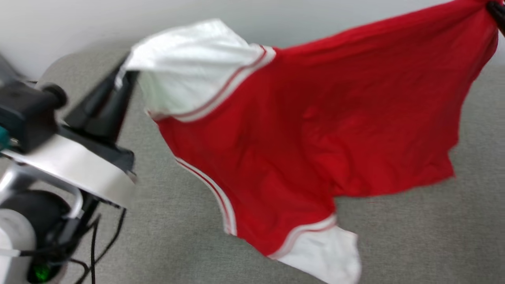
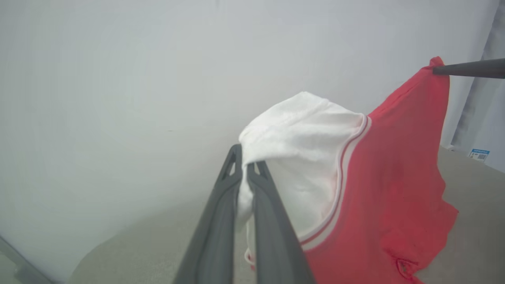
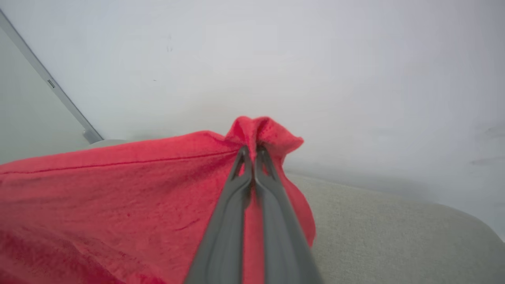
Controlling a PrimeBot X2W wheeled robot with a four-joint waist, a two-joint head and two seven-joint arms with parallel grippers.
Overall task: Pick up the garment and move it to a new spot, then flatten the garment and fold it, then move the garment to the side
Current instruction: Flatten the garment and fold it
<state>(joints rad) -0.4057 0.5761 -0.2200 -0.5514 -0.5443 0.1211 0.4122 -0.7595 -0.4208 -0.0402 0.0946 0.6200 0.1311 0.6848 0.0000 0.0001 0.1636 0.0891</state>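
The garment (image 1: 315, 130), a red jersey with white sleeves and striped trim, hangs stretched in the air above the grey surface. My left gripper (image 1: 124, 75) is shut on the white sleeve at the upper left; in the left wrist view the left gripper (image 2: 245, 156) pinches white cloth of the garment (image 2: 386, 189) between its fingers. At the top right corner my right gripper (image 1: 493, 8) holds a bunched red corner. The right wrist view has the right gripper (image 3: 251, 150) shut on a red fold of the garment (image 3: 118, 197). The other white sleeve hangs low at the bottom.
A grey fabric-covered surface (image 1: 177, 236) lies under the garment, with a pale wall (image 1: 79, 23) behind it. My left arm's pale housing and black cables (image 1: 71, 173) fill the lower left. A small blue label (image 2: 478, 154) sits at the far right in the left wrist view.
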